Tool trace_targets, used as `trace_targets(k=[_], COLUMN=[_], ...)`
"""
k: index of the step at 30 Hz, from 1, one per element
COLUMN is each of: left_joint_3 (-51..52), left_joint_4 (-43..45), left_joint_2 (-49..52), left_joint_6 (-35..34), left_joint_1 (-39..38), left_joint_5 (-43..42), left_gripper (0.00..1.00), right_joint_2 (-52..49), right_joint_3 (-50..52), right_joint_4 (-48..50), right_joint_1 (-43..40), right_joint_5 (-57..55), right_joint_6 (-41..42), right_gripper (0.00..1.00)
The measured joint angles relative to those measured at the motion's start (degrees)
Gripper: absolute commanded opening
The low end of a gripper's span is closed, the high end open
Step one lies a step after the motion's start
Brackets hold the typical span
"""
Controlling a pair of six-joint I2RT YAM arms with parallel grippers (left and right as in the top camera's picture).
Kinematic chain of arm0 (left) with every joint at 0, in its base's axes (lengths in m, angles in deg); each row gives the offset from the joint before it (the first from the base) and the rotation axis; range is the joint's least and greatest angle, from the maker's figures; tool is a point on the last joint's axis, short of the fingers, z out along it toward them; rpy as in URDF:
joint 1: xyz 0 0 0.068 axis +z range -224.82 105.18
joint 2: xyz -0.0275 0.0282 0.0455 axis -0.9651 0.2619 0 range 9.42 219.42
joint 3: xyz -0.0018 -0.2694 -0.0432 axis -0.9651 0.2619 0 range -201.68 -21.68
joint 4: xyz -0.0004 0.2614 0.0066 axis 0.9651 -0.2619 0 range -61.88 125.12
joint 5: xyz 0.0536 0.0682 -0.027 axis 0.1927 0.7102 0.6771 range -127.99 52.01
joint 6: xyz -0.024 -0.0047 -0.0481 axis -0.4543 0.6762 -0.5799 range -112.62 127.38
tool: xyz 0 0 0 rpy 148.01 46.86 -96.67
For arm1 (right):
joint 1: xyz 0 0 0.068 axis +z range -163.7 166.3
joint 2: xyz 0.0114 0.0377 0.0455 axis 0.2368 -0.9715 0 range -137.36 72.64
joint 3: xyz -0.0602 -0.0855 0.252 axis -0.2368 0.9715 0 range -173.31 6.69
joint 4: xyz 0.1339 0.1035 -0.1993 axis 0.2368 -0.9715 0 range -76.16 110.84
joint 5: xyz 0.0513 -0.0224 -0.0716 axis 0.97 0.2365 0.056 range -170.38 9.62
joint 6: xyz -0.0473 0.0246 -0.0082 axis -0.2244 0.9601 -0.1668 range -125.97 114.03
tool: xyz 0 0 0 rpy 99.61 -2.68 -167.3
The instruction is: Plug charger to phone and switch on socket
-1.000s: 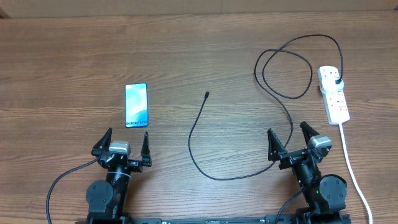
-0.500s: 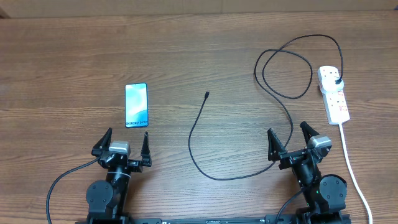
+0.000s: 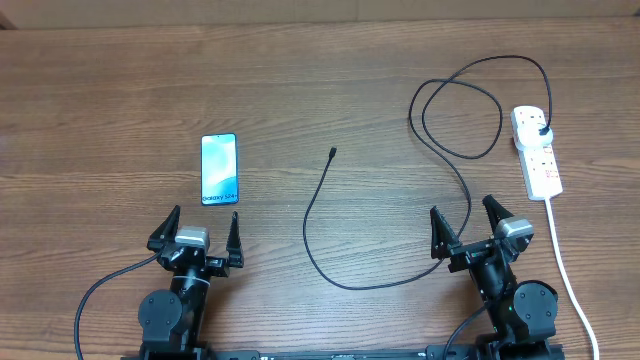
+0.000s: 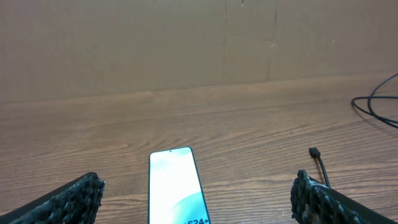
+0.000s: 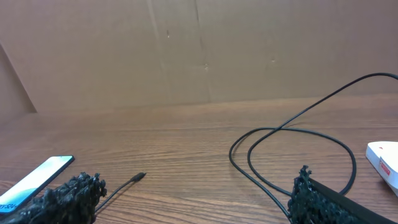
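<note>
The phone [image 3: 220,168] lies flat on the wooden table, screen lit light blue; it also shows in the left wrist view [image 4: 176,186] and at the left edge of the right wrist view [image 5: 34,182]. The charger cable [image 3: 318,235] curves across the table; its small plug tip [image 3: 332,153] lies loose right of the phone, and its black plug [image 3: 542,131] sits in the white socket strip [image 3: 537,152]. My left gripper [image 3: 198,232] is open just in front of the phone. My right gripper [image 3: 467,222] is open, with the cable lying on the table below and ahead of it.
The socket's thick white cord [image 3: 565,265] runs down the right side past my right arm. The cable makes loose loops [image 3: 460,110] at the back right. A brown cardboard wall [image 4: 186,43] stands behind the table.
</note>
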Motion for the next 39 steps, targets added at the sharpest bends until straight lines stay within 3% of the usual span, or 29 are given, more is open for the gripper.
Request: trace_targets(k=[33, 39], left_joint_3=[-0.1, -3.9], left_joint_4=[0.0, -1.7], left_joint_2=[0.0, 1.6], left_joint_6=[-1.0, -1.8], left_joint_1=[0.0, 0.0], left_joint_5=[0.0, 0.0], left_gripper=[1.0, 1.0], right_joint_2=[0.0, 0.0], right_joint_3=[0.0, 0.0], right_joint_4=[0.0, 0.0], right_joint_1=[0.0, 0.0], right_joint_5=[0.0, 0.0], right_joint_6=[0.0, 0.0], right_gripper=[1.0, 1.0])
